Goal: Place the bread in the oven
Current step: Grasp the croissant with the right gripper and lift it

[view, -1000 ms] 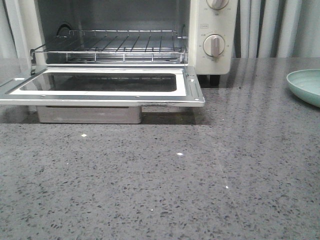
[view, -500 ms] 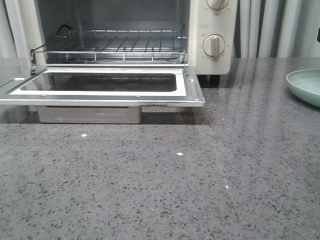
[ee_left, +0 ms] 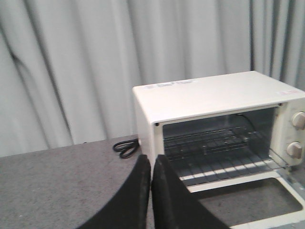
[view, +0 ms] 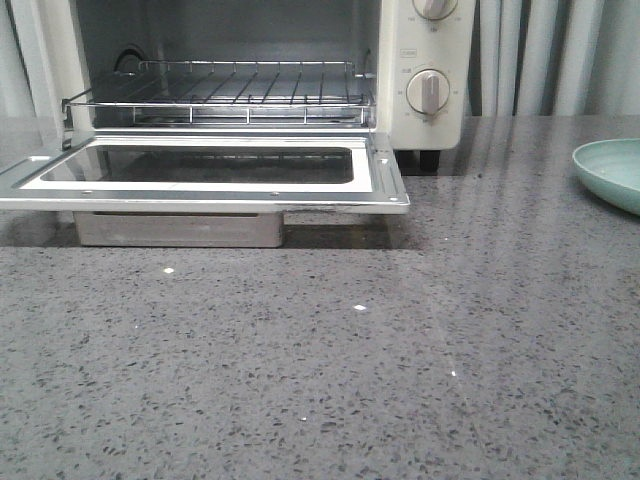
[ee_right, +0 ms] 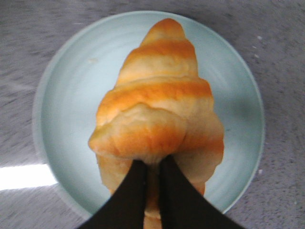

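In the right wrist view the bread [ee_right: 157, 105], a glossy golden croissant with orange bands, fills the middle over a pale green plate [ee_right: 66, 95]. My right gripper [ee_right: 152, 164] is shut on its near end, the black fingers pinching the crust. I cannot tell whether the bread touches the plate. The cream-white oven [view: 425, 60] stands at the back left with its glass door [view: 380, 175] dropped flat and its wire rack [view: 230, 95] bare. My left gripper [ee_left: 151, 160] is shut on nothing, raised off the oven's [ee_left: 209, 93] left front corner. Neither gripper shows in the front view.
The plate [view: 610, 170] sits at the far right edge of the grey speckled counter [view: 320, 380]. A metal tray [view: 180, 228] lies under the open door. A coiled black cable [ee_left: 126, 148] lies left of the oven. Grey curtains hang behind.
A dark sliver that showed at the right edge of the front view half a second ago is gone. The oven, door and plate have not moved.
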Controlling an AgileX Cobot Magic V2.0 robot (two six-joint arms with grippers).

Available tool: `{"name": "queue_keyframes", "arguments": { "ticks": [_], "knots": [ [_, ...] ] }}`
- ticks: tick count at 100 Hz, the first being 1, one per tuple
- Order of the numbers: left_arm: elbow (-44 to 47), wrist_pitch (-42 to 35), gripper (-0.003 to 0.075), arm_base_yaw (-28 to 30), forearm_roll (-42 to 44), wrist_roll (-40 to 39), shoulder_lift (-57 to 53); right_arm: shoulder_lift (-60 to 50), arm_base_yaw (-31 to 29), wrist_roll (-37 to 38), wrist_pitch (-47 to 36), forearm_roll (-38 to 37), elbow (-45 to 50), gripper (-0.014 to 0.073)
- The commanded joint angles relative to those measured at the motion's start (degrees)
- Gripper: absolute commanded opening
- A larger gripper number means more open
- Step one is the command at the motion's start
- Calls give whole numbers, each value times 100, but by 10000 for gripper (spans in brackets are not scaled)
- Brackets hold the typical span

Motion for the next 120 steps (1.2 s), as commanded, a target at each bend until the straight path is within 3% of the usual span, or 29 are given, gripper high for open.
{"name": "queue_keyframes", "arguments": {
  "ticks": [1, 26, 63, 78, 120],
  "knots": [
    [-179, -324, -22, 241, 218, -90, 8, -412, 214, -388, 164, 266, -324, -71],
    [-179, -1000, -22, 570, -145, 13, -395, -926, 1380, -471, 607, 265, -473, -71],
    [-179, -755, -22, 570, -307, 13, -479, -1194, 3305, -411, 607, 428, -473, -68],
    [-179, -715, -22, 570, -308, 13, -479, -974, 3990, -430, 530, -83, -473, -67],
    [-179, -686, -21, 570, -391, 22, -479, -415, 4831, -435, -766, -1174, -483, -67]
  ]
}}
